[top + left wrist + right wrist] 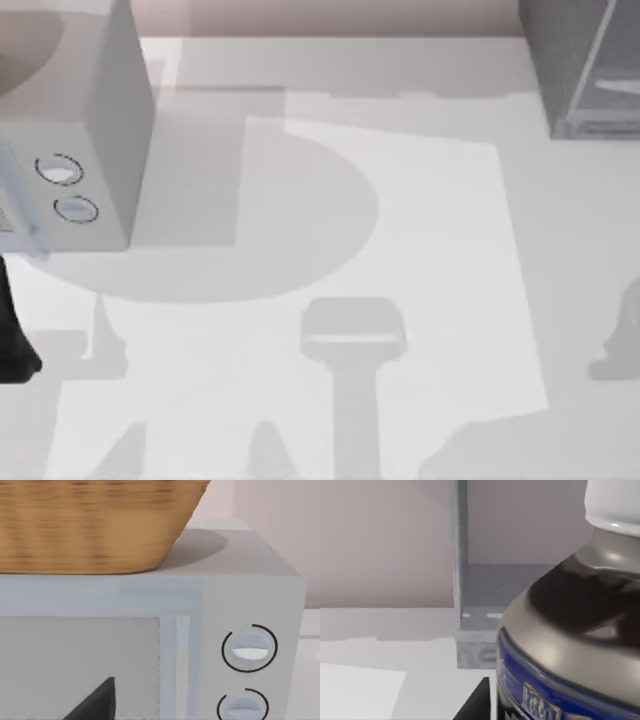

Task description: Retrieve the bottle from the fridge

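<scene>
The table (300, 330) is lying pale, fridge (580, 60) at two o'clock. The bottle (570, 630) is looming before my right wrist; I cannot tell whether either pincer is clenched.

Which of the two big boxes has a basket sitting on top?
The lighter grey box with two round dials carries the woven basket. The dark speckled fridge at the table's right has none.

Fridge (585, 65) far right; dial box (75, 120) far left, basket (95, 525) on it.
</scene>
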Action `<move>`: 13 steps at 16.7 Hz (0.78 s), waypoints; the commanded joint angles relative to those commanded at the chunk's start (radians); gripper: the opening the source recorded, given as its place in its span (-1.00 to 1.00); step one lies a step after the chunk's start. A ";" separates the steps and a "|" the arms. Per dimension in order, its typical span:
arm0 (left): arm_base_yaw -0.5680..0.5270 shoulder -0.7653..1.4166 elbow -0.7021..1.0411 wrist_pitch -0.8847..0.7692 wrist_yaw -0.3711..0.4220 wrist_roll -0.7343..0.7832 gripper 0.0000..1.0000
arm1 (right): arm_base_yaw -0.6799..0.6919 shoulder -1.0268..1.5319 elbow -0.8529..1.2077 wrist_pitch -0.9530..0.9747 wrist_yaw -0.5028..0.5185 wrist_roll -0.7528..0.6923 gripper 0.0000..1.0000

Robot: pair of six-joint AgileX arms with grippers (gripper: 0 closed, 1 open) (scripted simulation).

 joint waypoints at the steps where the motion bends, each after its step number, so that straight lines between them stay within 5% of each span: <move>1: 0.000 0.000 0.000 0.000 0.000 0.000 1.00 | 0.008 0.011 0.002 0.011 0.007 0.000 -1.00; 6: 0.000 0.000 0.000 0.000 0.000 0.000 1.00 | 0.135 0.224 0.045 0.209 0.139 -0.005 -1.00; 13: 0.000 0.000 0.000 0.000 0.000 0.000 1.00 | 0.439 0.839 0.136 0.677 0.451 -0.002 -1.00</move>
